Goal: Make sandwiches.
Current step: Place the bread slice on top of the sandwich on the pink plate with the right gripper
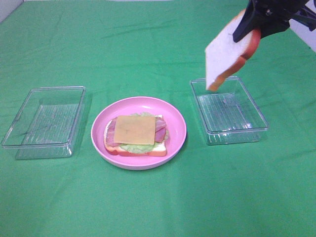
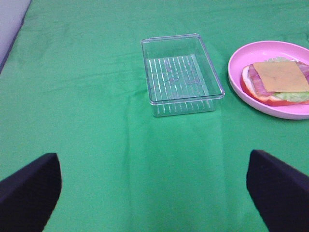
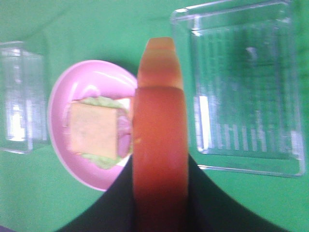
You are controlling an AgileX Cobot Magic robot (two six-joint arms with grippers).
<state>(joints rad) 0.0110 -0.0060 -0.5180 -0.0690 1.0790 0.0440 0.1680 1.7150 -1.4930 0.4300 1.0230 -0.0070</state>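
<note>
Hanging in the air above the right clear tray [image 1: 229, 111], a bread slice [image 1: 226, 54] is clenched in the right tool [image 1: 252, 24]. The half-built sandwich [image 1: 137, 134], cheese [image 1: 135, 130] uppermost, sits on the pink plate [image 1: 175, 123] mid-tabletop. The left tool [image 2: 154, 193] is spread wide, grasping nothing, high above the table.
</note>
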